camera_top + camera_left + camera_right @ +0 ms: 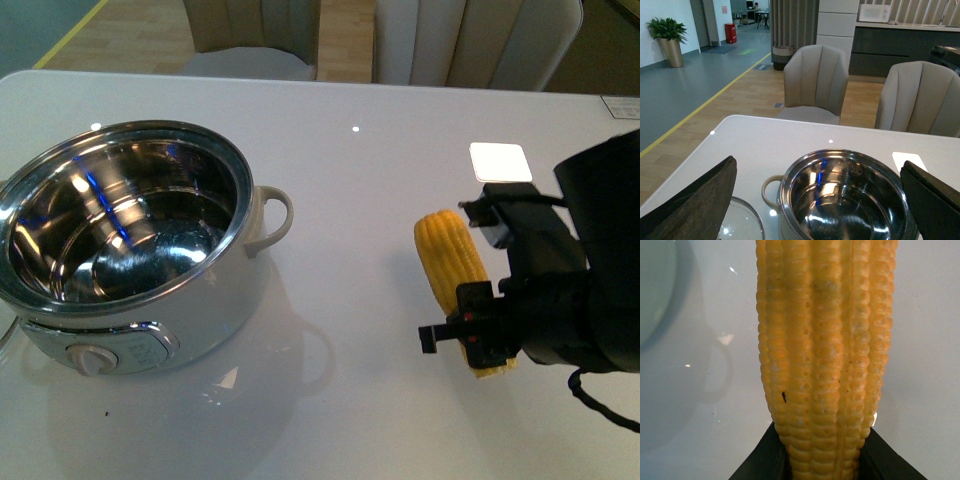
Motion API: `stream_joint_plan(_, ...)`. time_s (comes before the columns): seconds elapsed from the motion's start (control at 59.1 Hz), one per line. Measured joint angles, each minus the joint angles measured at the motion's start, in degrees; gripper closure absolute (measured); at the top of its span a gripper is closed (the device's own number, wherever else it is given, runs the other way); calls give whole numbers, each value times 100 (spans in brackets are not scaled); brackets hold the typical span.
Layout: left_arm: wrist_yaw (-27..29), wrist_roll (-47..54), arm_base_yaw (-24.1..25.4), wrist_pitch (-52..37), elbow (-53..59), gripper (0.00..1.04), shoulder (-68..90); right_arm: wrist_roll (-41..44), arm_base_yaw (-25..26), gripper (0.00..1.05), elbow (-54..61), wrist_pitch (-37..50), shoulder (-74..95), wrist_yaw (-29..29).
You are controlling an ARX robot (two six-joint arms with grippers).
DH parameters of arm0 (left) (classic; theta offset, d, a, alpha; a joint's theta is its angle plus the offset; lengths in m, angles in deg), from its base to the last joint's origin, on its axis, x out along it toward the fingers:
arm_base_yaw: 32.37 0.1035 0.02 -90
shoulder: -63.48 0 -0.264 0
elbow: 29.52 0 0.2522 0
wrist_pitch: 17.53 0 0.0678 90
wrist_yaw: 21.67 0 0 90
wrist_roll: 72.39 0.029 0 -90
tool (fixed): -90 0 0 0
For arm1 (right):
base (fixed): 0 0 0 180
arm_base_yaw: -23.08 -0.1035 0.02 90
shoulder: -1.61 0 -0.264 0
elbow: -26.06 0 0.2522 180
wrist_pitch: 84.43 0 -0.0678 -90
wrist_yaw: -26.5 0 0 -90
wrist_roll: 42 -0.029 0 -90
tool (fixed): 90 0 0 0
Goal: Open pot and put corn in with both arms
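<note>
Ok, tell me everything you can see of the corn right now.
The corn is one bare yellow cob, no husk, kernels in neat rows with a few dark specks. It points away from the robot, rounded tip far, near end clamped between the right gripper's black fingers. It is right of the open pot, well apart from it, over the white table. Whether it touches the table, I cannot tell.
</note>
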Motion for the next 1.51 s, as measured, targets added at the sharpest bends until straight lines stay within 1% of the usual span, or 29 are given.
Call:
stream_joint_plan(0.152,0,0,0,0,0,7,0,-142,7,84,-293,-426,-387,-114)
stream_joint_plan(0.254,0,0,0,0,0,7,0,-354,-109,84,-732,-754,-492,-210)
stream_joint_plan(0.491,0,0,0,0,-2,7,0,-962,-494,85,-1729,-1143,-251,-463)
stream_joint_plan(0.728,0,0,0,0,0,7,0,-1683,-1080,85,-2855,-1510,544,-612)
stream_joint_plan(0.881,0,0,0,0,0,7,0,-2111,-1263,86,-3401,-1670,942,-719)
stream_joint_plan(1.507,2,0,0,0,0,7,0,-3112,-1954,87,-4483,-1998,1958,-1185)
